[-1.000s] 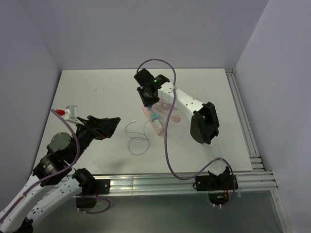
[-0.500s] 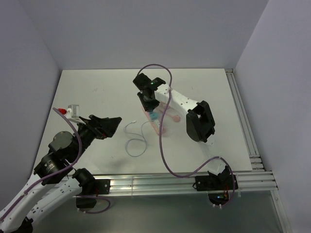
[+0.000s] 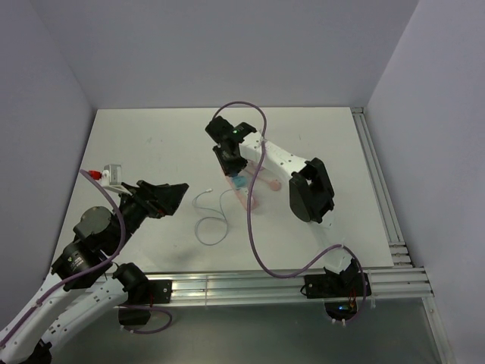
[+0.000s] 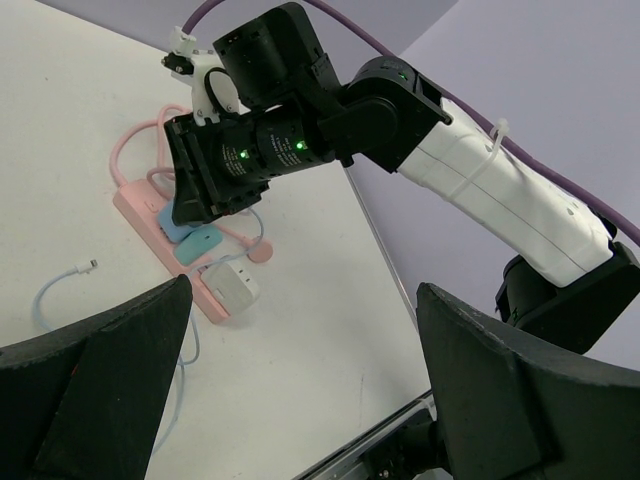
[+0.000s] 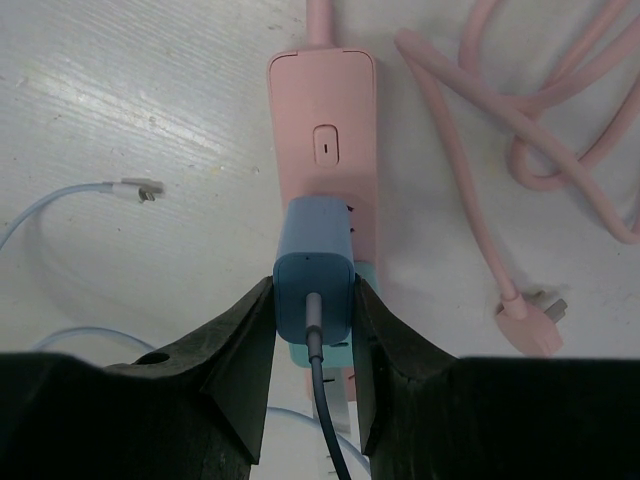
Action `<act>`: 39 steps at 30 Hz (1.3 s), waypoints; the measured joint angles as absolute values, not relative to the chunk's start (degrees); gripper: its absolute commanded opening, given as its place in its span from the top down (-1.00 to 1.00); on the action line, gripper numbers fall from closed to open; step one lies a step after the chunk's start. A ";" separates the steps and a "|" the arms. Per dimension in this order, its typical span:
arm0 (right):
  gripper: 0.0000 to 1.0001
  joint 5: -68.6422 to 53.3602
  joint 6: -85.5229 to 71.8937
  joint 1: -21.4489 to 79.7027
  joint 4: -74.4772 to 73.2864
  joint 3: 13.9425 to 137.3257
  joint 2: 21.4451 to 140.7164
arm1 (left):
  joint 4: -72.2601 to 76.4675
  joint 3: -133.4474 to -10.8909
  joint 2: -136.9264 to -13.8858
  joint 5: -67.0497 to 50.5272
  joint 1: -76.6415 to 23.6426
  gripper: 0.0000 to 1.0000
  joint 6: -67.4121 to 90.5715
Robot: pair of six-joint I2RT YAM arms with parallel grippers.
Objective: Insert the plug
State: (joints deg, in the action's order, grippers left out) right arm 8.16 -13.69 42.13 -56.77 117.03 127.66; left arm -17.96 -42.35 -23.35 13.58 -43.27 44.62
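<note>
My right gripper (image 5: 314, 288) is shut on the plug (image 5: 315, 270), a light-blue block with a grey wire running back from its rear face. Both fingers press its sides. The plug points down at the pink power strip (image 5: 322, 120), just below the strip's switch, and I cannot tell whether its prongs are in. In the top view the right gripper (image 3: 232, 161) stands over the strip (image 3: 248, 196) near the table's middle, with the plug (image 3: 239, 180) under it. My left gripper (image 3: 171, 195) hangs open to the left, holding nothing.
A teal adapter (image 4: 205, 243) and a white adapter (image 4: 232, 285) sit in the strip beside the plug. The strip's pink cord (image 5: 520, 130) coils to the right and ends in a loose pink mains plug (image 5: 530, 325). A pale cable (image 3: 208, 216) loops on the table left of the strip.
The right arm has shifted slightly left and settled lower over the strip with the plug in its grip. The left arm has not moved.
</note>
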 measured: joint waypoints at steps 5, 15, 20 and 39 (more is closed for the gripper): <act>1.00 8.40 -14.13 42.26 -56.73 117.03 128.05 | -17.98 -42.35 -23.35 13.58 -43.27 -0.99 44.62; 1.00 9.21 -14.92 42.39 -56.95 117.51 128.68 | -18.09 -42.33 -23.35 13.58 -43.27 -0.99 44.62; 1.00 9.82 -15.00 42.33 -55.99 116.64 128.62 | -18.31 -42.33 -23.35 13.58 -43.27 -0.99 44.62; 1.00 8.38 -15.27 41.25 -45.41 105.86 126.43 | -18.00 -42.00 -23.38 13.32 -43.27 -0.99 44.62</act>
State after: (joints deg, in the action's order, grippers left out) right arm 8.38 -15.27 41.25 -45.41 105.86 126.43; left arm -18.00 -42.00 -23.38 13.32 -43.27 44.62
